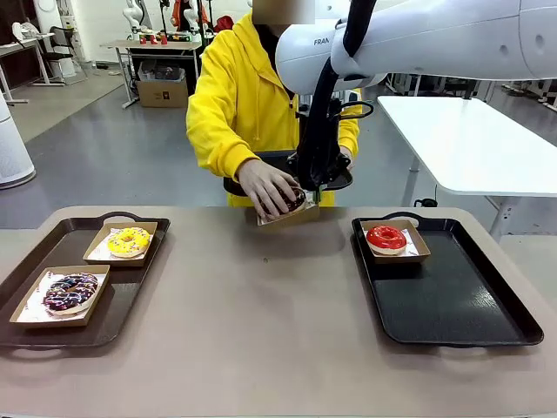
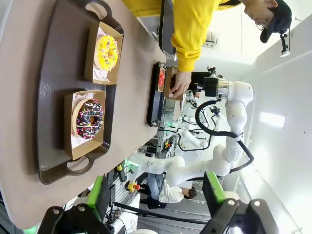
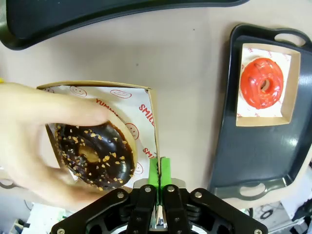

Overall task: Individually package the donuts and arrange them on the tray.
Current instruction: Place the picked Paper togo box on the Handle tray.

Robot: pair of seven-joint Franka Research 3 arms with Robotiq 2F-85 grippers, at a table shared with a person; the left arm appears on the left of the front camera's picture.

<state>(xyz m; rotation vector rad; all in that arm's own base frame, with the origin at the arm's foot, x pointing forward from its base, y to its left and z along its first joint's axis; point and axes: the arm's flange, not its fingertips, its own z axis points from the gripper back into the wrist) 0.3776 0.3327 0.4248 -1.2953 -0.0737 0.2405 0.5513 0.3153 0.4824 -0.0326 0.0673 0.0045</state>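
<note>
My right gripper (image 3: 159,169) is shut on the side wall of a paper-lined cardboard box (image 3: 152,127) at the table's far middle. A person's hand (image 3: 27,146) lowers the chocolate donut (image 3: 95,157) into that box. From the front, the right gripper (image 1: 317,190) stands beside the hand (image 1: 265,185) and chocolate donut (image 1: 291,202). The red donut (image 1: 386,237) sits boxed on the black tray (image 1: 461,305). The yellow donut (image 1: 129,241) and the purple sprinkled donut (image 1: 71,292) lie boxed on the brown tray (image 1: 130,287). My left gripper (image 2: 156,192) hangs open above the table's left end.
The person in a yellow hoodie (image 1: 231,96) stands at the far side, with another dark tray (image 3: 97,14) at the table's far edge. Most of the black tray in front of the red donut's box is bare. A white table (image 1: 470,148) stands at the back right.
</note>
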